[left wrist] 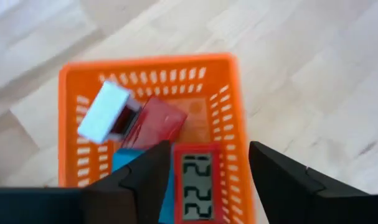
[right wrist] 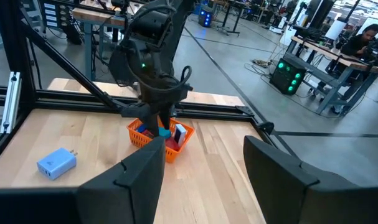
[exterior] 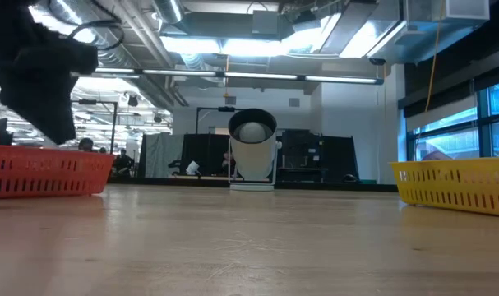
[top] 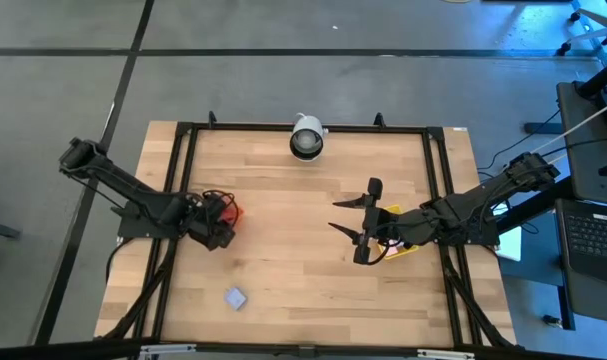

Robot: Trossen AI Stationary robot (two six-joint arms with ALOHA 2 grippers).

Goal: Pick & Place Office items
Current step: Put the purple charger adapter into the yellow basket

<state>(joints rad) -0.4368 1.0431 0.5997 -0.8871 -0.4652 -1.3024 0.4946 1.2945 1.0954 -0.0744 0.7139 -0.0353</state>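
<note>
So the left gripper (left wrist: 204, 180) hangs open right over the orange tray (left wrist: 229, 118), red clock (left wrist: 198, 183) between its fingers, while the last loose item, a blue charger block (top: 235, 297), lies nearer it than the open right gripper (top: 355, 228).

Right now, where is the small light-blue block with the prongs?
In the high view the small light-blue block lies alone on the wooden table, near its front edge on the left side, in front of the orange plastic tray.

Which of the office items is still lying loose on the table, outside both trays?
The pale blue block alone on the bare wood near the table's front edge. The other items visible, like the red clock, lie inside the orange tray under the left gripper or in the yellow tray.
</note>
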